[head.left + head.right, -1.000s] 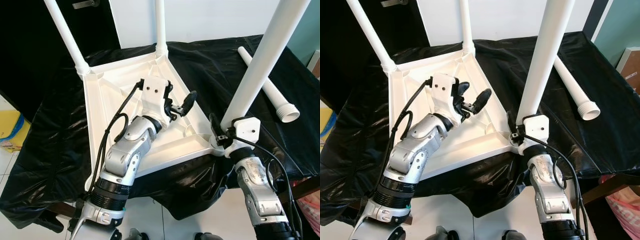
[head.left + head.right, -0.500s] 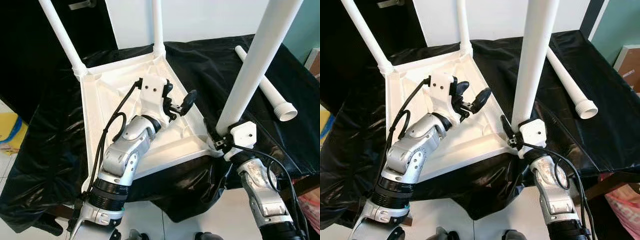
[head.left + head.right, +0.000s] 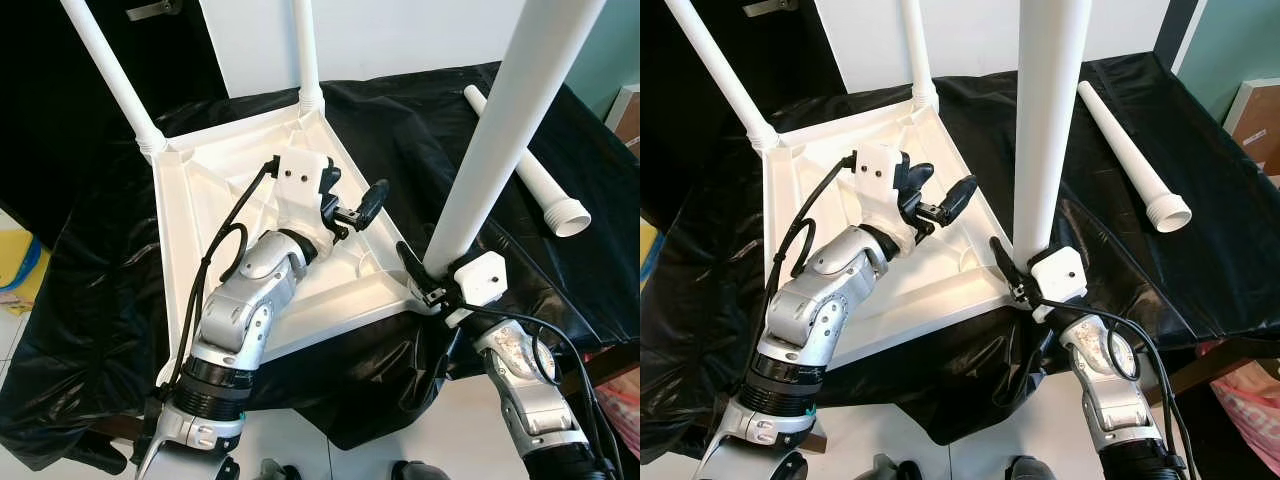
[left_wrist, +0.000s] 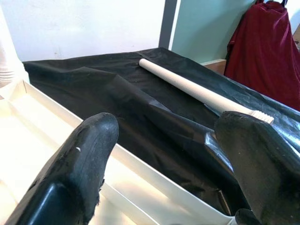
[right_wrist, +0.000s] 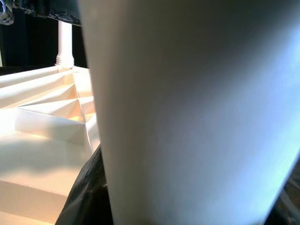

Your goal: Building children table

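On the black plastic sheet (image 3: 90, 260), the long white plastic leg (image 3: 500, 140), pinched by the right gripper (image 3: 425, 283), should be kept straight over the upturned white tabletop (image 3: 200, 200)'s near corner, the left gripper (image 3: 350, 203) spread wide.

- The held leg (image 3: 500, 150) is cut off by the top edge.
- A right end effector (image 3: 428, 283) fingertip is visible beside it.
- The worktop is covered by black sheeting (image 3: 420, 130).

Head stereo looks down; both share upturned table top (image 3: 190, 200), wrist views close
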